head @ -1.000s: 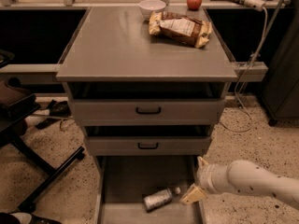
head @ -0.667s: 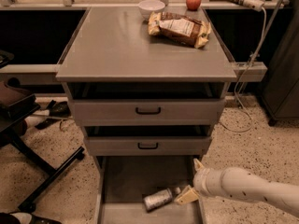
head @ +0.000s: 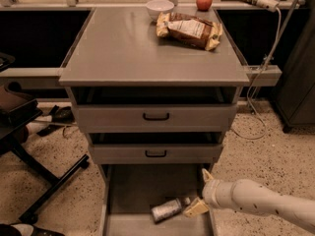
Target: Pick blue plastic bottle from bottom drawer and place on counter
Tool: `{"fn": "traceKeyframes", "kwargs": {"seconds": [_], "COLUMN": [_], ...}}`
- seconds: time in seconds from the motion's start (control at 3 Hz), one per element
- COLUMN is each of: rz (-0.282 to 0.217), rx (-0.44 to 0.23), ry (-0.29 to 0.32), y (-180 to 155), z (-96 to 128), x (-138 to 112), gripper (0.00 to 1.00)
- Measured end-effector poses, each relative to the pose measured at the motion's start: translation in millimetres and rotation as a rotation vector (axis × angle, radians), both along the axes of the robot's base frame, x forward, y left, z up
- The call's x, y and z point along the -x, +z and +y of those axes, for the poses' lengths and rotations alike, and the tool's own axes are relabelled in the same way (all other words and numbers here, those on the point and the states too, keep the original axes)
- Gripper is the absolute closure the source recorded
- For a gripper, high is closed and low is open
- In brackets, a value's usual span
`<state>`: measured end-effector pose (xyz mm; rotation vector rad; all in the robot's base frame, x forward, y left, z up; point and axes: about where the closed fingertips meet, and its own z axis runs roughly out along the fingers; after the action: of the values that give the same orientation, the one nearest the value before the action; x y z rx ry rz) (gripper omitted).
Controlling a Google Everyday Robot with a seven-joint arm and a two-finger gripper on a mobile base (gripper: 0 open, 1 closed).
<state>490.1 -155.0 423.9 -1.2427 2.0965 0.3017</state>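
A snack bag [head: 189,30] is laid on the rear right part of the counter [head: 128,48]. A bowl [head: 160,7] is set just behind it to the left, and an apple [head: 204,1] is seen right of the bowl. Under the counter two shallow drawers are stacked, and the bottom drawer [head: 142,188] is pulled out below them. A bottle [head: 166,210] is laid on its side in the bottom drawer, near the front. The gripper [head: 199,191] is held at the drawer's right wall, just right of the bottle's cap, with its fingers apart. A chair [head: 19,117] is placed left of the cabinet.
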Motion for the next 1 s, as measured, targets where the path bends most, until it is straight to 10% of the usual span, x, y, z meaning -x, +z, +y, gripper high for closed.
{"fn": "traceKeyframes", "kwargs": {"seconds": [1.0], "rz": [0.021], "rx": [-0.091], "ry": [-0.158], "y": [-161.8], "z": [18.9], "x": [-32.4], "gripper": [0.00]}}
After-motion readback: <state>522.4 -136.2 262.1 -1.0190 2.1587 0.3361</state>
